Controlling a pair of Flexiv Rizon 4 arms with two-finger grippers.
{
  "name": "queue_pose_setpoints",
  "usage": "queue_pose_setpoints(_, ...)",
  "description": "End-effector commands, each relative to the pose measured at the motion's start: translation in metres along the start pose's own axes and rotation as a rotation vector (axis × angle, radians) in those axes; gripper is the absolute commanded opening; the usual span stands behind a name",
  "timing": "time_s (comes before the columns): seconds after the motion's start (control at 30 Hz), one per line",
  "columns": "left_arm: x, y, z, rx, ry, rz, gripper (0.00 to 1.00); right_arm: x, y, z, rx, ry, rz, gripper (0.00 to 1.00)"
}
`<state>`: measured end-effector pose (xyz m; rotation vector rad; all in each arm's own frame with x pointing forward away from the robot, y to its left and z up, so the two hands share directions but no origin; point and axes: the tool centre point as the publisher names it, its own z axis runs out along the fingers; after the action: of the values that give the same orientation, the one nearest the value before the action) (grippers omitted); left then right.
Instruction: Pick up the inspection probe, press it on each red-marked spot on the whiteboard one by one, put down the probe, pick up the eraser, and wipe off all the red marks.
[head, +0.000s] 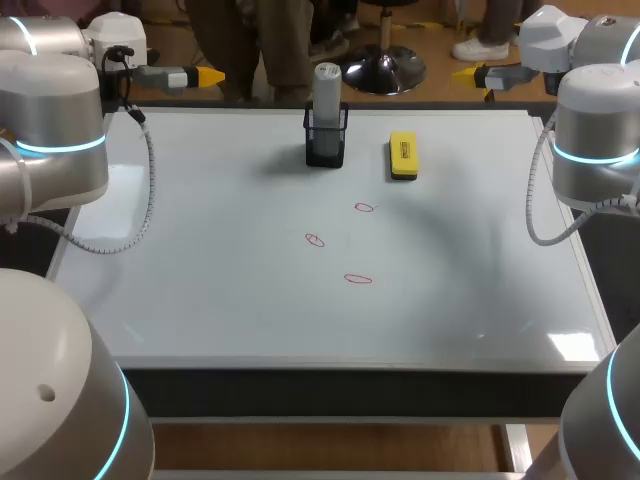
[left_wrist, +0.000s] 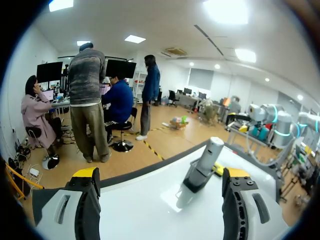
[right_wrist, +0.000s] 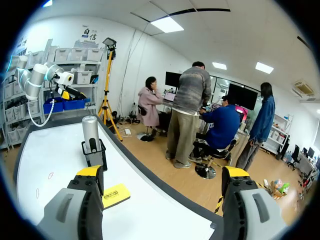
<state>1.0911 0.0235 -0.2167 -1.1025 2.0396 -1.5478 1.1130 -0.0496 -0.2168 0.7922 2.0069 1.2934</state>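
Whiteboard (head: 220, 300) far edge: probe (head: 327, 85), eraser (head: 402, 156); left pincer (head: 207, 76), right pincer (head: 463, 74) spread beyond.

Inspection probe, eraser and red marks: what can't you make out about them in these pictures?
- Inspection probe: its lower end is hidden inside the black holder in every view.
- Eraser: in the left wrist view it is mostly hidden behind the holder; its underside faces the whiteboard.
- Red marks: tiny in the right wrist view, absent from the left wrist view.
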Motion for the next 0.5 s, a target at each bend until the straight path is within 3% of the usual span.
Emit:
queue_pose_setpoints(0.03,0.000,0.000,0.000,0.001,0.000,-0.001,1.00,0.000,0.000,0.000,0.000,0.001,0.000,1.00)
queue_pose_setpoints(0.2,0.002,0.000,0.002,0.000,0.012,0.008,1.00,0.000,0.000,0.000,0.000,0.001,0.000,1.00)
queue_pose_setpoints(0.5,0.025,-0.008,0.016,-0.017,0.190,0.153,1.00,0.000,0.000,0.000,0.000,0.001,0.000,1.00)
